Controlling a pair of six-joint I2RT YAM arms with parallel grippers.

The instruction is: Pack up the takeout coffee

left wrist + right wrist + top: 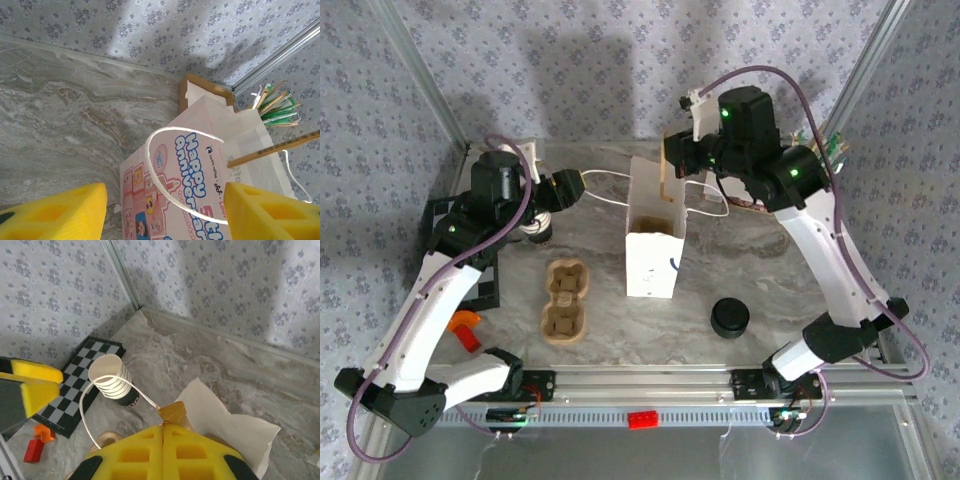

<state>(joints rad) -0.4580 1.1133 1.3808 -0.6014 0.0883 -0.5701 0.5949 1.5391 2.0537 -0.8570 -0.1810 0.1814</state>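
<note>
Coffee not bagged yet
Stack of small cream paper cups (111, 377) with a dark base stands on the desk (770, 270) at left; left gripper (162, 195) gapes open near the white paper bag (653, 250)'s handle (185, 129); right gripper (162, 432) is pinched closed on a brown straw above the bag; flat round black plastic lid (730, 317) sits further right.

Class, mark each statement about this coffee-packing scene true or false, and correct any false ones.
1. The black lid lies on the table, apart from the cups. True.
2. The cups sit in the brown carrier. False: they stand on the table, outside the carrier.
3. The white paper bag lies flat. False: it stands upright.
4. The left gripper is open. True.
</note>
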